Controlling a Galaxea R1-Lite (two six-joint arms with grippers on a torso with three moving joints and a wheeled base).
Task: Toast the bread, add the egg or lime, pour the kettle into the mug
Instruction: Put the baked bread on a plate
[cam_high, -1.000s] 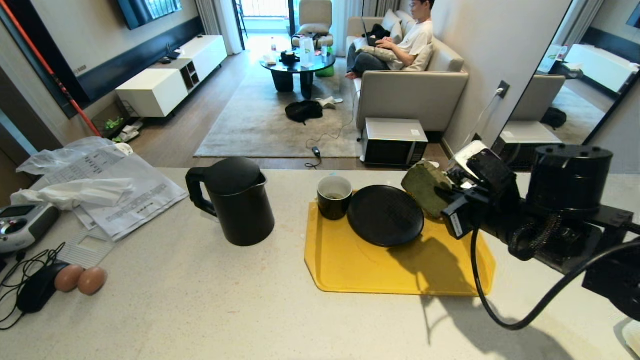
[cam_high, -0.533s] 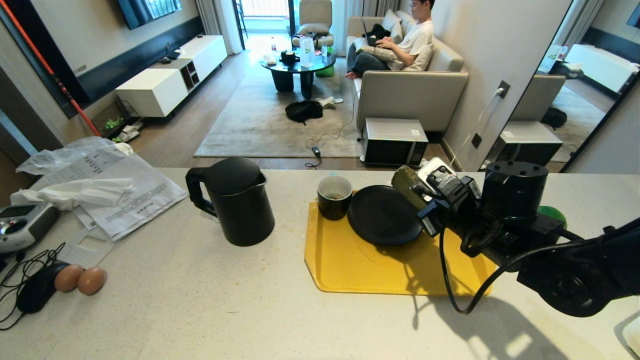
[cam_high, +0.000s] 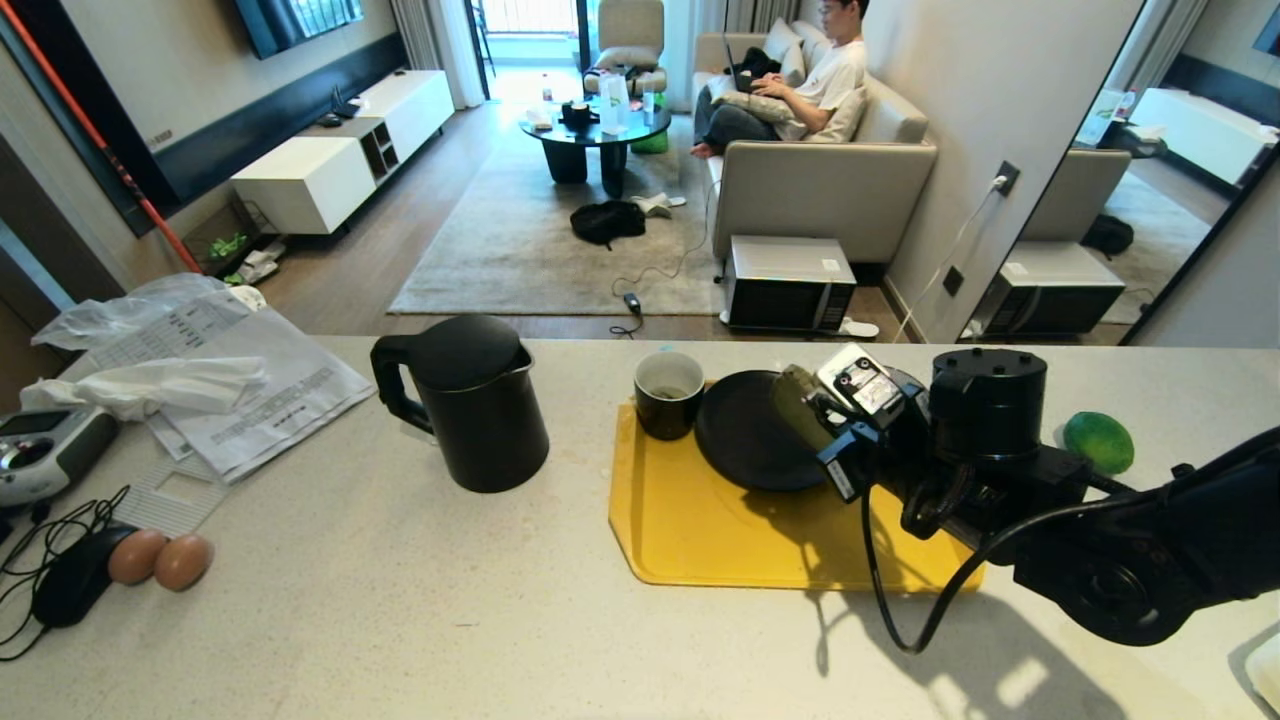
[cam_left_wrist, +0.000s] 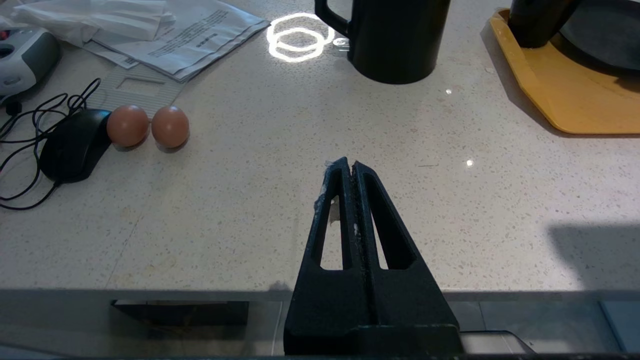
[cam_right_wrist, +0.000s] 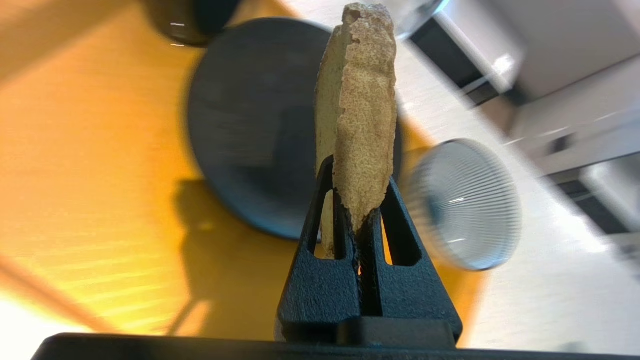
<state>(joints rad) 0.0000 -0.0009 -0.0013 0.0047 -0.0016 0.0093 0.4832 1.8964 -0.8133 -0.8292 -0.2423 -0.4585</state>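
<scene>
My right gripper (cam_high: 812, 418) is shut on the bread (cam_high: 793, 403), a pale green slice held on edge (cam_right_wrist: 362, 100) just above the right side of the black plate (cam_high: 745, 440). The plate lies on a yellow tray (cam_high: 700, 540), and the black mug (cam_high: 668, 392) stands at the tray's far left corner. Left of the tray stands the tall black kettle (cam_high: 470, 400). The lime (cam_high: 1098, 441) rests on the counter right of the tray, behind my right arm. The eggs lie at the counter's near left. My left gripper (cam_left_wrist: 351, 165) hangs shut and empty over the counter's near edge.
Two brown eggs (cam_high: 160, 558) lie beside a black mouse (cam_high: 75, 575) at the near left. Papers (cam_high: 250, 390) and a handheld controller (cam_high: 45, 450) sit behind them. A clear ribbed bowl (cam_right_wrist: 462, 205) stands beside the plate. A person (cam_high: 810, 75) sits on a sofa beyond the counter.
My right arm has swung left and lowered, carrying the bread from just right of the plate to over the plate. The lime has come into sight behind it.
</scene>
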